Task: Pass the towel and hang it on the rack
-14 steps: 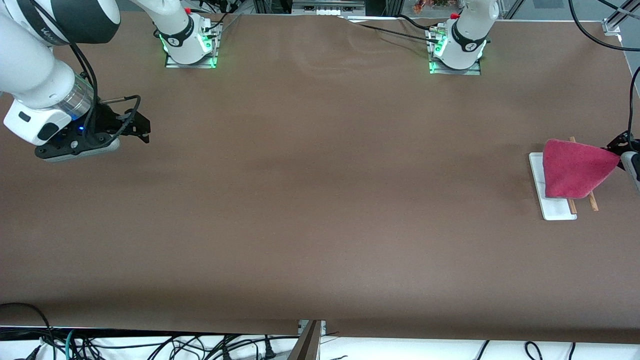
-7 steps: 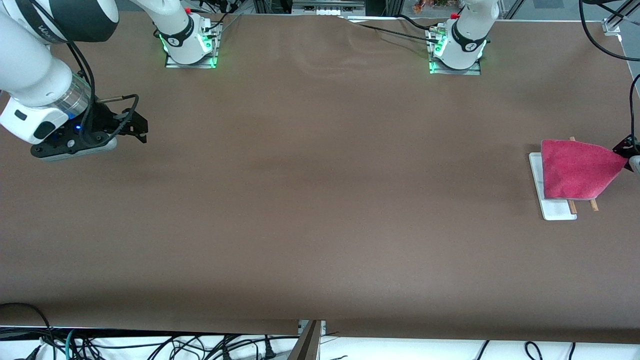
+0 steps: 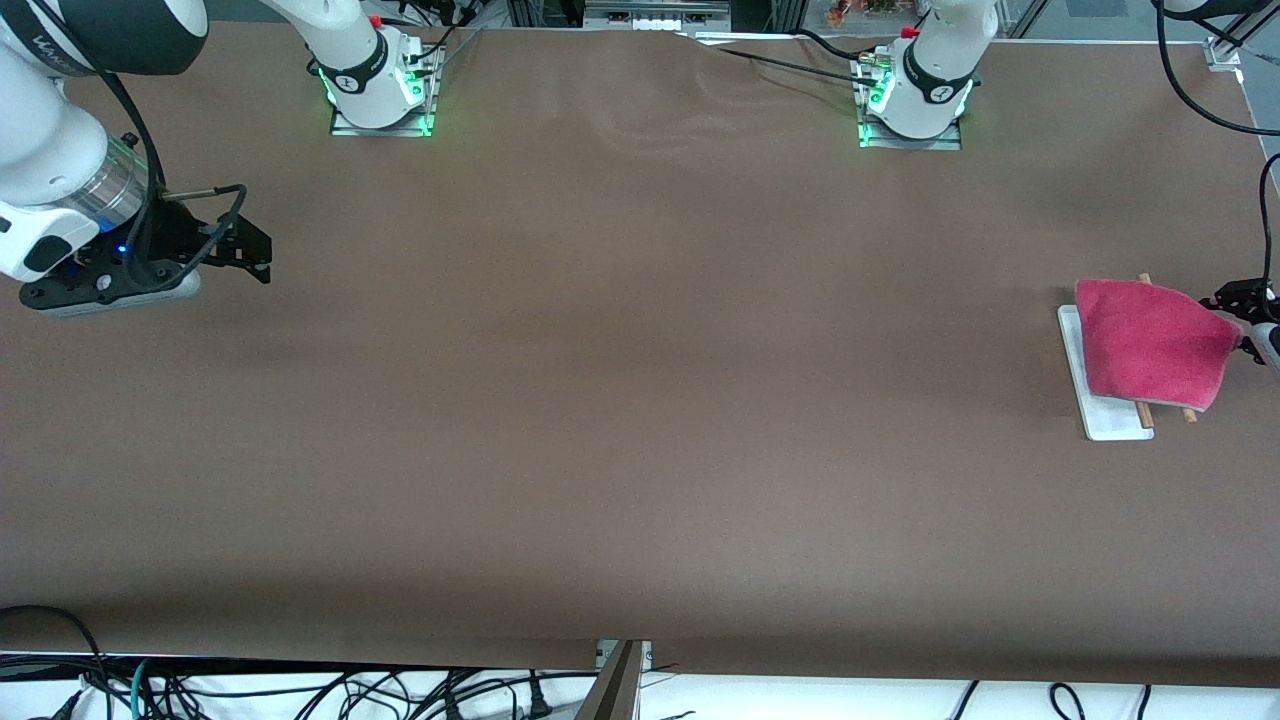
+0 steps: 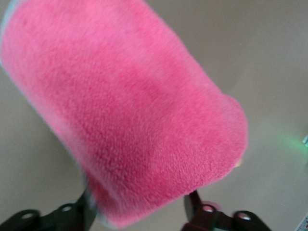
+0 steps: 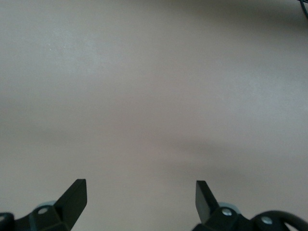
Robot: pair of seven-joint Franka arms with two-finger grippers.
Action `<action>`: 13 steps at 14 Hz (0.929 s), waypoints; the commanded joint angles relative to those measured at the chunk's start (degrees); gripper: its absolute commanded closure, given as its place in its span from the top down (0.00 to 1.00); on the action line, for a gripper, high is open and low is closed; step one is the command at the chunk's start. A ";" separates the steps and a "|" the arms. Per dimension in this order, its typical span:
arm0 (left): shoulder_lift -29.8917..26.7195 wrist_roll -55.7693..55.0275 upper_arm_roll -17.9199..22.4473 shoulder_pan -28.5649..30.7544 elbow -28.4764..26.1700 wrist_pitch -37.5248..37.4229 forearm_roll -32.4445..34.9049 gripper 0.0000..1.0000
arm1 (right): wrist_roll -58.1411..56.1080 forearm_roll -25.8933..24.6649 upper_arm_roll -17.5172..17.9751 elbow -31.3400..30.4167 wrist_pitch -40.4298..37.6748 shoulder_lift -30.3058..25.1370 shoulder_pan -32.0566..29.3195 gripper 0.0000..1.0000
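Observation:
The pink-red towel (image 3: 1148, 342) lies draped over the rack's two brown rods (image 3: 1143, 413), covering most of the rack's white base (image 3: 1112, 423) at the left arm's end of the table. My left gripper (image 3: 1240, 308) is beside the towel's edge, open, with its fingers wide apart. In the left wrist view the towel (image 4: 125, 106) fills most of the picture, and its edge lies between the spread fingers of the left gripper (image 4: 139, 211). My right gripper (image 3: 255, 255) hovers open and empty over bare table at the right arm's end, as the right wrist view (image 5: 139, 192) also shows.
The brown table cover (image 3: 640, 400) stretches between the two arms. The arm bases (image 3: 380, 90) (image 3: 915, 100) stand along the table's edge. Cables hang below the table's edge nearest the front camera (image 3: 300, 690).
The towel's stretched corner has gone slack as the left gripper opened. The right arm has drawn back toward its end of the table.

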 commanded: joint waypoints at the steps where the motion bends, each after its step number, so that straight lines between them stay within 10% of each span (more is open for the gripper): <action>1: 3.15 0.33 -0.52 1.96 1.84 3.27 0.05 1.00 | -0.25 -0.07 0.29 2.04 -1.50 0.16 0.08 1.00; 7: 1.67 1.29 -0.69 2.23 4.03 3.02 0.05 1.00 | -0.34 0.19 0.29 2.39 -1.59 0.52 0.16 1.00; 13: -11.15 0.59 -2.88 0.12 4.31 -4.26 -0.04 1.00 | -0.34 0.45 0.38 2.39 -1.68 0.52 0.16 1.00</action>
